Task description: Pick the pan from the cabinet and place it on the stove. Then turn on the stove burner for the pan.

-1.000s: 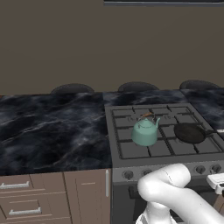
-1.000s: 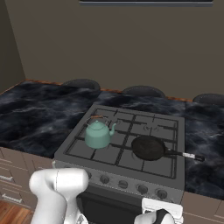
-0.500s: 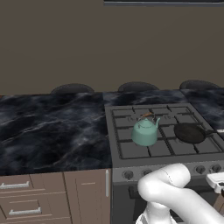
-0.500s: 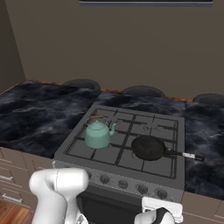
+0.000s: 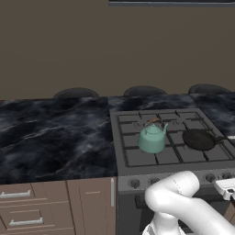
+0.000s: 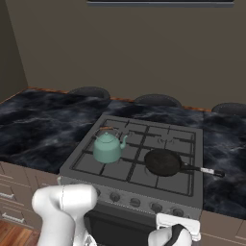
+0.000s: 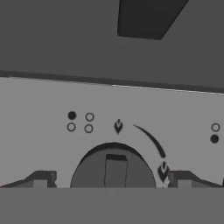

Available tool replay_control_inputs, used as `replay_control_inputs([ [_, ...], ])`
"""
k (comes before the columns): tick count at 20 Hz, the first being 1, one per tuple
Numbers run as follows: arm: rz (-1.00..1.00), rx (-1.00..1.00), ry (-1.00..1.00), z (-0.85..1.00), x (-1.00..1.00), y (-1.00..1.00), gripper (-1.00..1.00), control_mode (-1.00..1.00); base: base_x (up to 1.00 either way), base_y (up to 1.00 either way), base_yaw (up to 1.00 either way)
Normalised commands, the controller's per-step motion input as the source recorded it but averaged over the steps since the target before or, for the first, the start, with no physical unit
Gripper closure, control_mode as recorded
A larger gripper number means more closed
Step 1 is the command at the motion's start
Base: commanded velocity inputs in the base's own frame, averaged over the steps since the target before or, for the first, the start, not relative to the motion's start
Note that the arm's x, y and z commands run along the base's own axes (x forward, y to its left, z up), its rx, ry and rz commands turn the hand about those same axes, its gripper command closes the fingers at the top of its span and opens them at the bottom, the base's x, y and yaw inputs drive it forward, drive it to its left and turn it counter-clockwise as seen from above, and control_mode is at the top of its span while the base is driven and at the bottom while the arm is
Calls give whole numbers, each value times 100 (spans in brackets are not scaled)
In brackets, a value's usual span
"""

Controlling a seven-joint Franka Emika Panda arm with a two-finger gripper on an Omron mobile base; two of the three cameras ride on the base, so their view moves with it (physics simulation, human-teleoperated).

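The black pan (image 6: 163,162) (image 5: 198,139) rests on the front right burner of the stove (image 6: 126,178) (image 5: 137,159), with its handle pointing right. My gripper (image 7: 111,180) is low, facing the stove's grey knob panel at close range. It is open, and its fingertips (image 7: 41,179) stand on either side of a round knob (image 7: 114,168) without touching it. The knob's bar points straight up at a small flame mark (image 7: 118,126). The cabinet is in view.
A teal kettle (image 5: 151,137) (image 6: 108,147) stands on the front left burner, close beside the pan. Dark marble counter (image 5: 55,137) runs along both sides of the stove. Low drawer units (image 5: 27,211) sit under the counter on the left.
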Motion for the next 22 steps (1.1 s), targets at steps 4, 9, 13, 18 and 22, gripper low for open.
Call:
replay_control_inputs([
  [4,0,0,2,-7,12,3,100,-100,0,0,0],
  [9,0,0,2,-6,10,3,100,-100,0,0,0],
  [13,0,-1,4,-10,3,3,100,-100,0,0,0],
  [18,0,-6,4,-5,2,1,100,-100,0,0,0],
  [22,0,-11,0,-14,0,17,100,-100,0,0,0],
])
